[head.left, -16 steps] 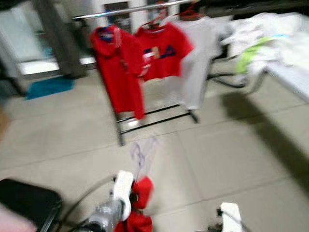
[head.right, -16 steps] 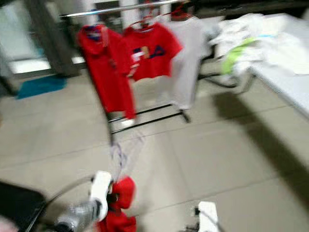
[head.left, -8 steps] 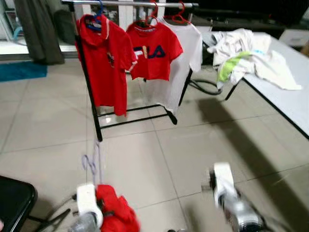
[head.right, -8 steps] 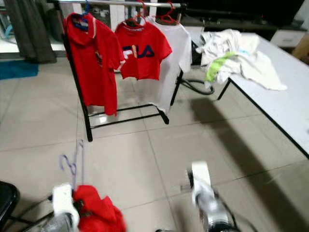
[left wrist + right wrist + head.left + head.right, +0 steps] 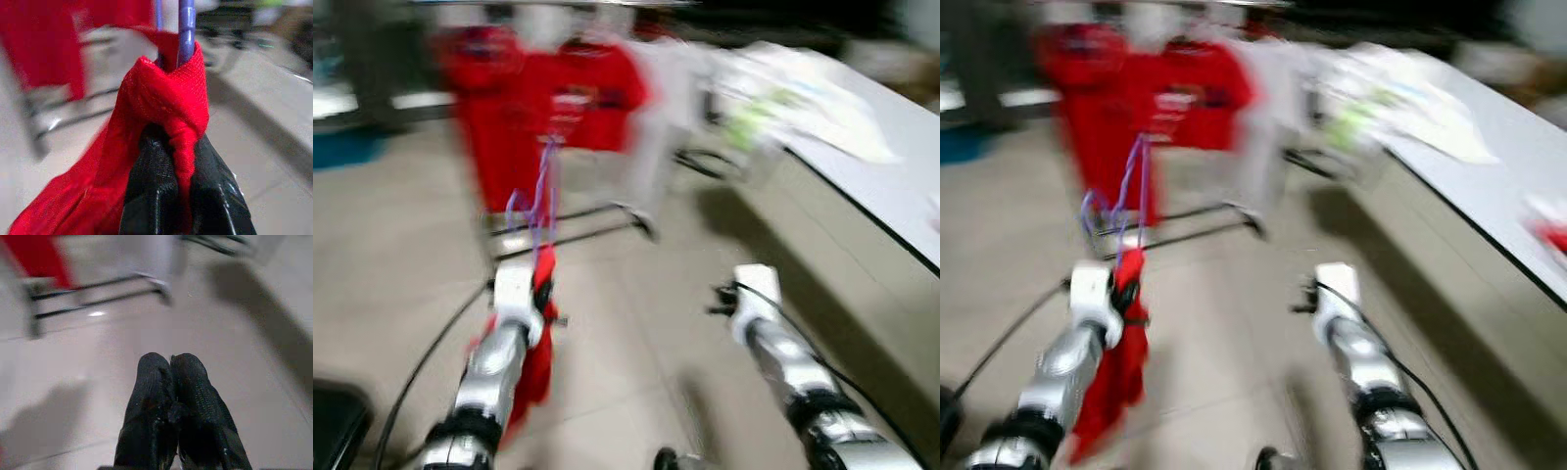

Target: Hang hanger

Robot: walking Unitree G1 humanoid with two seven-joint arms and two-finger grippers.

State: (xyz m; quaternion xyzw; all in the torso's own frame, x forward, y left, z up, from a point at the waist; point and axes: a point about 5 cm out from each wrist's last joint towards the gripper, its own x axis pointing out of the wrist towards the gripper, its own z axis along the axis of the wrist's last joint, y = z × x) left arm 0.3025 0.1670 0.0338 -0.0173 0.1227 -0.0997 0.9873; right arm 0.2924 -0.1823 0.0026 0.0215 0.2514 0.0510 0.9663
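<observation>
Both silver arms had come up higher than a moment before, and the picture was blurry. The left gripper (image 5: 168,142) was squeezed tight on a red cloth shirt (image 5: 146,112) wrapped round a thin purple plastic hanger (image 5: 540,186), held up in front of the black metal clothes rack (image 5: 568,220) with red shirts (image 5: 543,108). The right gripper (image 5: 168,367) was closed and held nothing, over the pale tiled floor (image 5: 122,342).
</observation>
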